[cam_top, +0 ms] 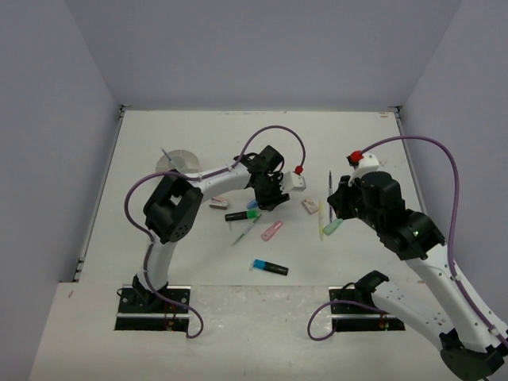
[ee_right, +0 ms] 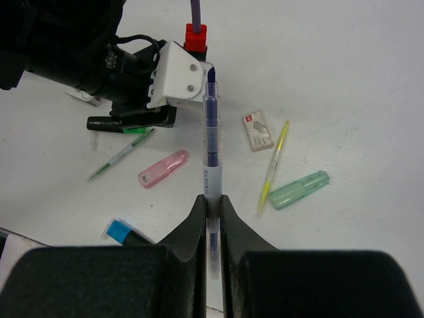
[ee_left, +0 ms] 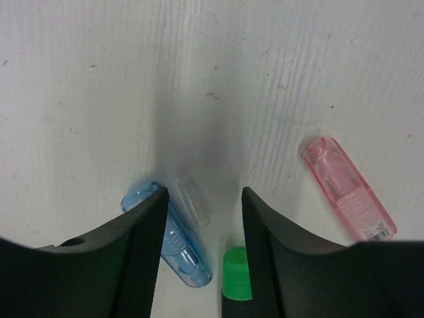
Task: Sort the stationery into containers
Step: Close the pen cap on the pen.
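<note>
While the right gripper is clenched on a thin blue-tipped pen that points out past its fingertips, the left gripper hangs released, jaws apart, low over the table. Just under the left fingers lie a pastel blue marker and a green-ended highlighter, with a pink marker near. A mint marker, yellow pen and eraser lie farther out; the round grey thing sits well apart.

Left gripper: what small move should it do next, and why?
Probably shift the left gripper sideways until the blue marker lies between its fingers. The gripper is open, but the marker lies half under one finger and the green highlighter sits near the other, so closing now might miss.
</note>
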Controlling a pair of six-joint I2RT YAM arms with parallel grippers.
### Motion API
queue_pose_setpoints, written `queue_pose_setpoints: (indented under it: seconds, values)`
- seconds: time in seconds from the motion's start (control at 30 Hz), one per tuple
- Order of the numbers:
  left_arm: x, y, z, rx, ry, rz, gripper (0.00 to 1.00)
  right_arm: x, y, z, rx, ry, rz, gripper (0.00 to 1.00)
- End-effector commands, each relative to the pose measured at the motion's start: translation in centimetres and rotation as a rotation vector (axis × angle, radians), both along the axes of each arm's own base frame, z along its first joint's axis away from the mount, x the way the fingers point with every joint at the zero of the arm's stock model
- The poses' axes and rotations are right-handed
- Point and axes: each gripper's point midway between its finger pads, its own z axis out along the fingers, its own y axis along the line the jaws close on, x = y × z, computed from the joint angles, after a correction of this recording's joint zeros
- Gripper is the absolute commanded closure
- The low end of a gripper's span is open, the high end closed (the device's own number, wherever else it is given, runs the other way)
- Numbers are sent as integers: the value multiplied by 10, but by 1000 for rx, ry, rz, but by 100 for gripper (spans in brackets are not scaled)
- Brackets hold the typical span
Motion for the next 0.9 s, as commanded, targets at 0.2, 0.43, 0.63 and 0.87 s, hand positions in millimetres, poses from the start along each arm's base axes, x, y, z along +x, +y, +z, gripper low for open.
queue_pose_setpoints:
  seconds: [0.2,0.43,0.63,0.87]
  values:
    - [3,2,-16,22,47,33,50,1,2,7,7,-20,17,100]
    - [2,11,-21,52,62,55,56,0,1,9,9,-30,20,100]
    - [0,20,-23,89,60,77,60,-2,1,11,15,-35,23,100]
    - [0,24,-30,105,76,93,92,-3,2,13,22,-43,27,100]
